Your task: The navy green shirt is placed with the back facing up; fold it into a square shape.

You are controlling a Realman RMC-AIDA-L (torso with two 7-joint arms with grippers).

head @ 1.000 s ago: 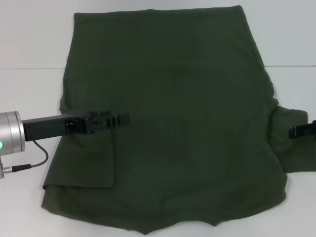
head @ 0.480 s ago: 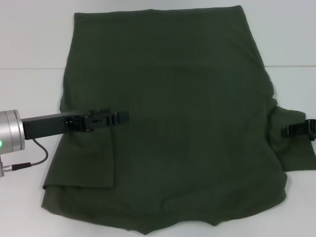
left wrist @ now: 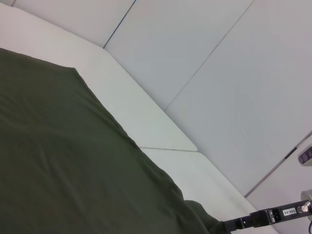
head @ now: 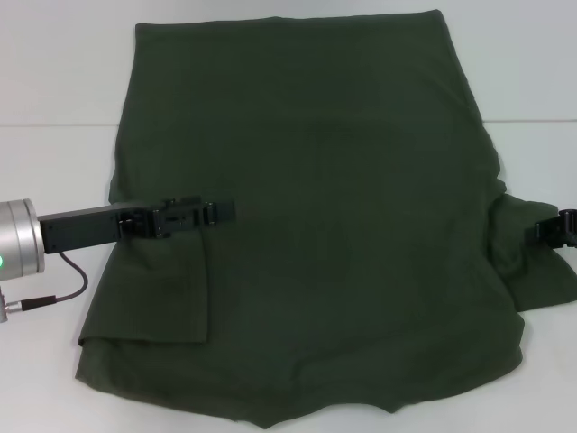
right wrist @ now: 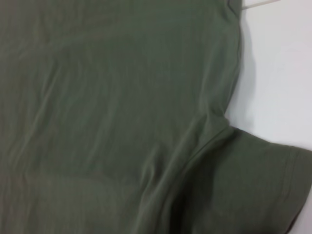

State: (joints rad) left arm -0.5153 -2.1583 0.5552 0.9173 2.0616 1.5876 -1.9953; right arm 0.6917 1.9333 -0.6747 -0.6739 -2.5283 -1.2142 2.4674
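The navy green shirt [head: 325, 180] lies spread plain side up on the white table [head: 54, 81]. Its left sleeve [head: 153, 289] is folded in over the body and lies flat. My left gripper [head: 225, 212] reaches in from the left, just above the top edge of that fold. My right gripper [head: 541, 228] is at the right edge, closing on the right sleeve [head: 532, 271], whose cloth bunches and rises there. The shirt fills the right wrist view [right wrist: 107, 107], with the sleeve [right wrist: 263, 190] at one corner. It also shows in the left wrist view [left wrist: 58, 156].
White table shows around the shirt in the head view and beside it in the right wrist view [right wrist: 278, 73]. The left wrist view shows the table [left wrist: 146, 122], pale wall panels [left wrist: 204, 58] beyond it, and the right arm [left wrist: 263, 218] farther off.
My right gripper went a little inward over the sleeve, then back outward and up, and the sleeve cloth rose with it. My left gripper stayed where it was.
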